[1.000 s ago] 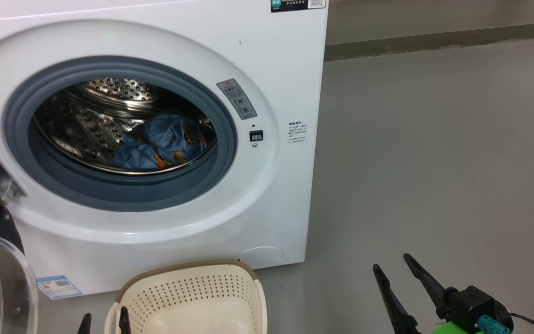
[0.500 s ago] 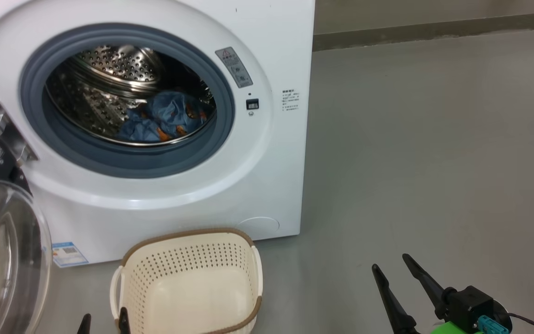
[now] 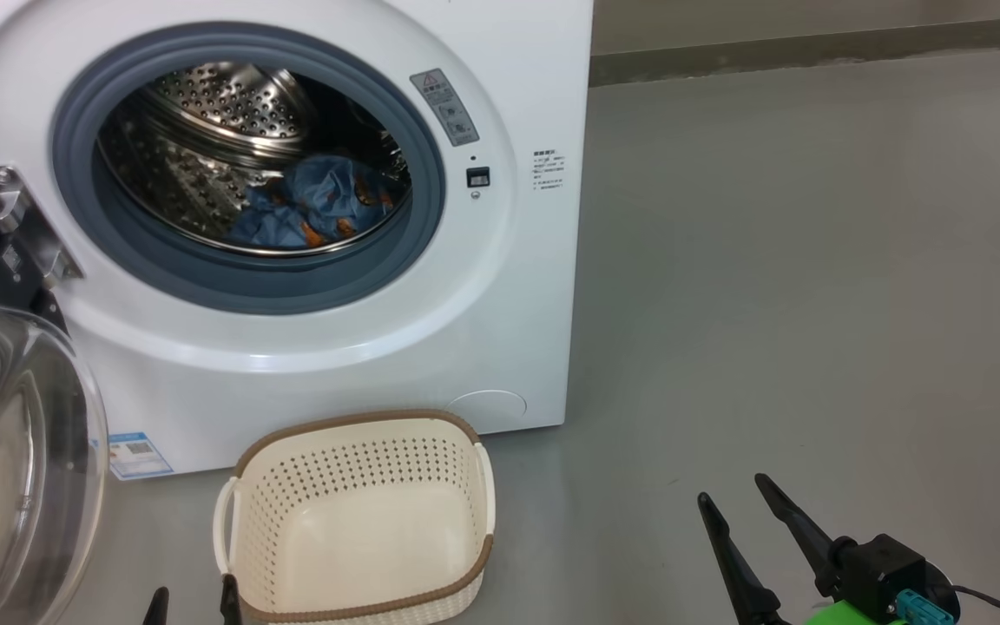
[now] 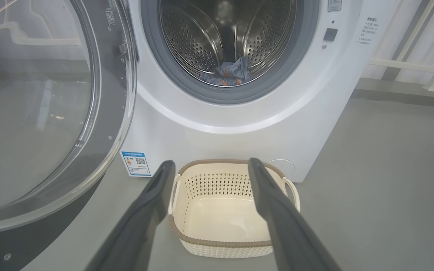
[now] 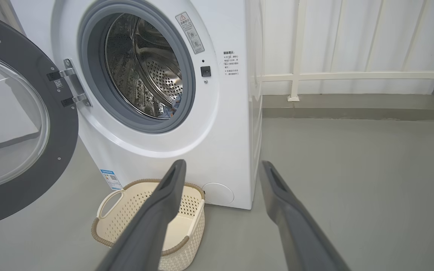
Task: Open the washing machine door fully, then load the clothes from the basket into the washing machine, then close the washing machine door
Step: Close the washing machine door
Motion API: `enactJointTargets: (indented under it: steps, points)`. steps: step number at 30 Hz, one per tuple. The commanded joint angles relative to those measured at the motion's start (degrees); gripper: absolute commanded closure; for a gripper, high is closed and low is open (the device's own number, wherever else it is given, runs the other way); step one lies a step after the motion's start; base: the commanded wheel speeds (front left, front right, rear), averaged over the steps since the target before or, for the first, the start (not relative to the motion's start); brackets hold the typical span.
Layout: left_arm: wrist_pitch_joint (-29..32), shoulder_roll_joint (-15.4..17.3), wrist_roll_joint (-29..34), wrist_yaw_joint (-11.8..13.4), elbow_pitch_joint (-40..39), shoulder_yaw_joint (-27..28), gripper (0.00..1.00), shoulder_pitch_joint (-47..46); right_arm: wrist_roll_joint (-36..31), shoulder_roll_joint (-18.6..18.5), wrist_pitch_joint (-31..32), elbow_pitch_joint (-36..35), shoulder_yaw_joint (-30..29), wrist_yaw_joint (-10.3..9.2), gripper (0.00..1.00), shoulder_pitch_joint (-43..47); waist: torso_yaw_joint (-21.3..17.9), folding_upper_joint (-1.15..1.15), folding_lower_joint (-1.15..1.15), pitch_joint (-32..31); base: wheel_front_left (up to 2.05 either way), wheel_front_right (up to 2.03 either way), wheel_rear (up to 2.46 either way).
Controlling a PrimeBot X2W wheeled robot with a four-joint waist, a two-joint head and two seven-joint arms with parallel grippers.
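while the washing machine door [image 5: 17,124] stands swung wide at the left, the clothes [image 3: 318,208] lie in the drum [image 3: 205,113].
the basket [image 3: 361,469] sits empty on the floor [image 3: 812,304] just in front of the washing machine [image 3: 500,330] (blue printed fabric low in the drum). left hand [image 4: 211,162] by the basket and right hand [image 3: 733,488] off to its right are both spread, grasping nothing.
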Motion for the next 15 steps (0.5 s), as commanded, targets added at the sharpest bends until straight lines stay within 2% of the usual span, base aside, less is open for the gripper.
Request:
enactJointTargets:
  steps: [1, 15]
  points:
    - [-0.37, 0.33, 0.37, 0.18, -1.22, 2.07, 0.0, -1.43, -0.54, -0.13, -0.28, -1.54, 0.95, 0.35, 0.0, -1.42, 0.34, 0.0, 0.0, 0.15, 0.0, 0.0, 0.0]
    - [-0.37, 0.33, 0.3, 0.68, -1.64, 2.35, 0.0, -2.06, -0.79, 0.28, -0.28, -1.56, 0.56, 0.35, 0.0, -1.84, 5.44, 0.0, 0.0, 0.85, 0.0, 0.0, 0.0]
